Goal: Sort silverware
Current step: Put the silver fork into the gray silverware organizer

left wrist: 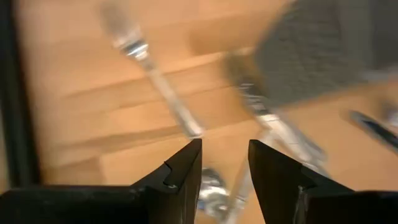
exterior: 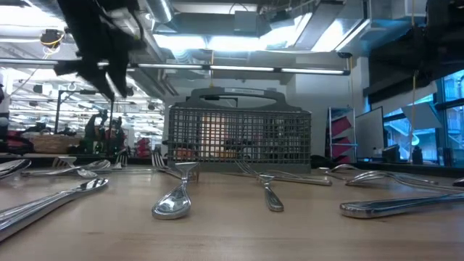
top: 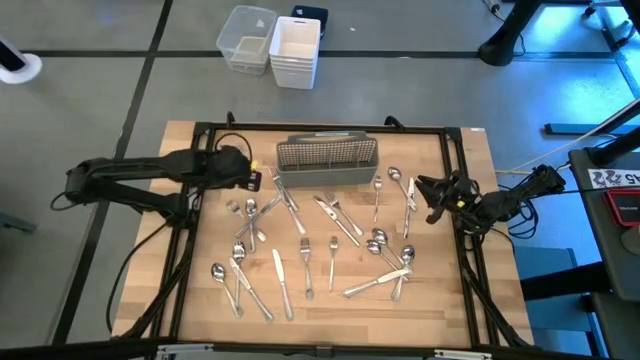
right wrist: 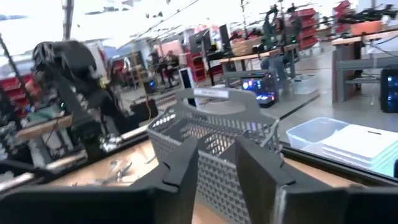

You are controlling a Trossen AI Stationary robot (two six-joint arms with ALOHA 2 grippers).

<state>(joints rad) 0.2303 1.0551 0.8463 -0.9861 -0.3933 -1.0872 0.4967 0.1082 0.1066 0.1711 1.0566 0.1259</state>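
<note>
Left gripper (top: 254, 178) jaws apart, empty, over silverware (top: 300, 240) scattered beside caddy (top: 326, 160); should straddle one handle squarely. Right gripper (top: 425, 190) parted, empty, at table's right

Left wrist view is smeared: I can make out a fork (left wrist: 134, 53) and another utensil beside the caddy (left wrist: 323, 56), can't tell its type. Silverware (left wrist: 214, 193) under the left gripper (left wrist: 225, 163) is hidden by its fingers. From above, the pieces left of the caddy (top: 326, 160) overlap; can't separate them. Low view cuts off the handles (exterior: 406, 206) right of the caddy (exterior: 239, 141). I can see inside the caddy.
</note>
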